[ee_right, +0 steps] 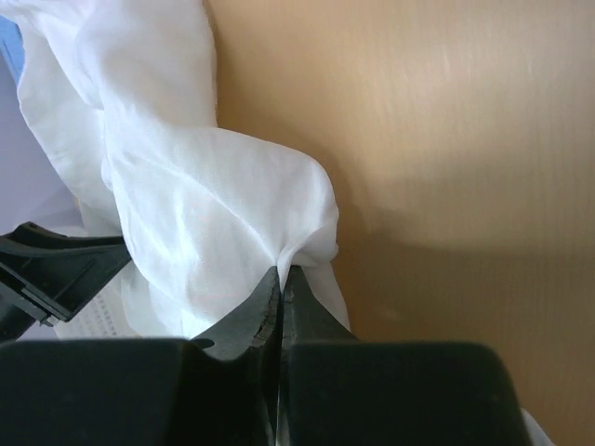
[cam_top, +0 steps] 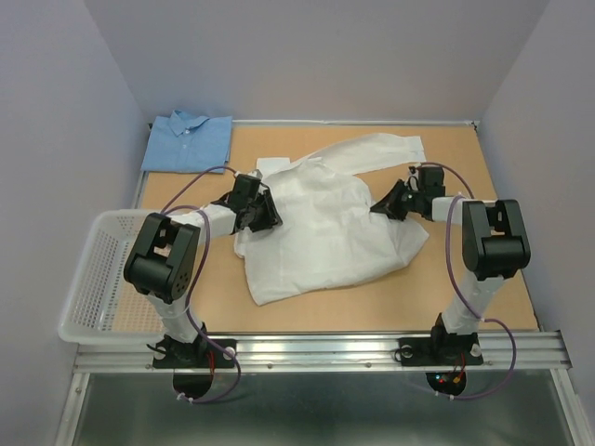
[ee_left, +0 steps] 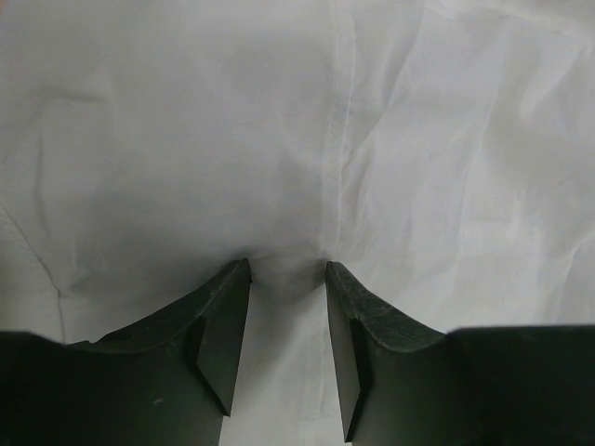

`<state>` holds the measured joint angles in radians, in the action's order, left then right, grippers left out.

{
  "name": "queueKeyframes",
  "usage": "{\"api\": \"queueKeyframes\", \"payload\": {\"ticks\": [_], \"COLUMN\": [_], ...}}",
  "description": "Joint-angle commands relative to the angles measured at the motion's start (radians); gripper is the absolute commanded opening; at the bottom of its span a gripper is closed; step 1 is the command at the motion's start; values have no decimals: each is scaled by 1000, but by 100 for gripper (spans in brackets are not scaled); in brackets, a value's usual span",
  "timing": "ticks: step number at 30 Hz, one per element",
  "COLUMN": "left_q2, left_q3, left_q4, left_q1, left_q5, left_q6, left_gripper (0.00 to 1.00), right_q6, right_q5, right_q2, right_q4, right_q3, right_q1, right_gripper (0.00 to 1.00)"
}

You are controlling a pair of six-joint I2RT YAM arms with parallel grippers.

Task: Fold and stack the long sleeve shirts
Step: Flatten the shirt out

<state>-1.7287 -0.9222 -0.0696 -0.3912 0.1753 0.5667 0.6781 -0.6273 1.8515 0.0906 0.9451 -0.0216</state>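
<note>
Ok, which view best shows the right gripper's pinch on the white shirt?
Right wrist: the right gripper is close up, jaws shut on a bunched fold of the white shirt. Top external shows it at the shirt's right edge, the pinch too small to judge. Left wrist shows only the left gripper over flat cloth.

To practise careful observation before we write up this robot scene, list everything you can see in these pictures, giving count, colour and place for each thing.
plain white long sleeve cloth shirt: one, white, spread rumpled mid-table, a sleeve stretched toward the far right.
light blue collared cloth shirt: one, light blue, folded at the far left corner.
white plastic mesh basket: one, white, at the table's left edge.
tan table top: one, tan, under the white shirt.
silver metal rail: one, silver, along the near edge.
left gripper: one, black, jaws parted, tips on the white shirt.
right gripper: one, black, shut on a pinch of the white shirt.
</note>
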Motion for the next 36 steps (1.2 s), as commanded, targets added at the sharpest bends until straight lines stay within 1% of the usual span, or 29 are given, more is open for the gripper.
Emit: {"api": "queueKeyframes", "payload": {"ticks": [1, 2, 3, 4, 5, 6, 7, 8, 9, 13, 14, 15, 16, 17, 18, 19, 20, 21, 22, 23, 25, 26, 28, 29, 31, 32, 34, 35, 36], "left_q2": [24, 27, 31, 37, 40, 43, 49, 50, 57, 73, 75, 75, 74, 72, 70, 69, 67, 67, 70, 75, 81, 86, 113, 126, 168, 182, 213, 218, 219], "left_q3": [40, 42, 42, 39, 36, 33, 31, 26, 20, 13, 13, 11, 11, 10, 9, 8, 9, 8, 6, 0, -9, -20, -32, -44, -50, -53, -63, -66, -67], "left_q4": [74, 74, 74, 74, 74, 77, 85, 91, 105, 119, 122, 122, 125, 126, 128, 131, 132, 133, 136, 139, 145, 154, 171, 175, 183, 185, 186, 188, 188], "left_q1": [-6, -6, -6, -6, -6, -6, -6, -6, -6, -6, -6, -6, -6, -6, -6, -6, -6, -6, -6, -6, -6, -6, -5, -5, -3, -2, 9, 14, 17], "left_q5": [-19, -22, -23, -28, -37, -43, -48, -54, -66, -79, -79, -79, -79, -82, -80, -79, -79, -77, -76, -77, -79, -79, -85, -94, -105, -109, -114, -115, -117], "left_q6": [-2, -2, -4, -5, -8, -11, -13, -17, -22, -27, -28, -30, -30, -33, -33, -34, -36, -37, -37, -42, -45, -50, -56, -57, -60, -60, -60, -64, -68], "left_gripper": [50, 50, 50, 49, 49, 49, 49, 49, 49, 49, 49, 49, 49, 49, 49, 49, 49, 49, 49, 49, 49, 49, 49, 49, 50, 50, 52, 52, 52], "right_q6": [-98, -147, -175, -198, -245, -268, -311, -334, -357, -433, -437, -437, -433, -413, -401, -382, -367, -350, -345, -345, -344, -325, -296, -266, -238, -214, -181, -167, -138], "right_q5": [72, 136, 179, 230, 330, 381, 437, 489, 576, 780, 861, 874, 870, 855, 815, 799, 785, 808, 840, 880, 876, 865, 818, 805, 784, 763, 680, 645, 558], "right_q2": [-118, -141, -164, -191, -233, -256, -285, -296, -304, -310, -298, -290, -281, -275, -275, -279, -290, -305, -346, -362, -385, -400, -413, -428, -436, -433, -417, -416, -408], "right_q4": [-71, -122, -168, -260, -305, -349, -430, -466, -532, -647, -664, -679, -693, -715, -721, -729, -733, -736, -738, -741, -755, -772, -790, -790, -789, -789, -766, -744, -723], "right_q3": [148, 176, 237, 268, 331, 331, 384, 409, 444, 466, 454, 443, 434, 414, 402, 384, 373, 362, 354, 350, 351, 350, 322, 301, 265, 227, 181, 128, 98], "right_q1": [-8, -8, -8, -8, -8, -9, -17, -24, -37, -170, -260, -303, -340, -394, -417, -435, -436, -434, -433, -416, -367, -289, -198, -123, -63, -4, 59, 125, 155], "right_gripper": [1, 1, 1, 1, 1, 1, 1, 1, 1, 1, 1, 2, 9, 18, 37, 52, 52, 62, 67, 77, 81, 81, 81, 81, 81, 81, 81, 80, 77]}}
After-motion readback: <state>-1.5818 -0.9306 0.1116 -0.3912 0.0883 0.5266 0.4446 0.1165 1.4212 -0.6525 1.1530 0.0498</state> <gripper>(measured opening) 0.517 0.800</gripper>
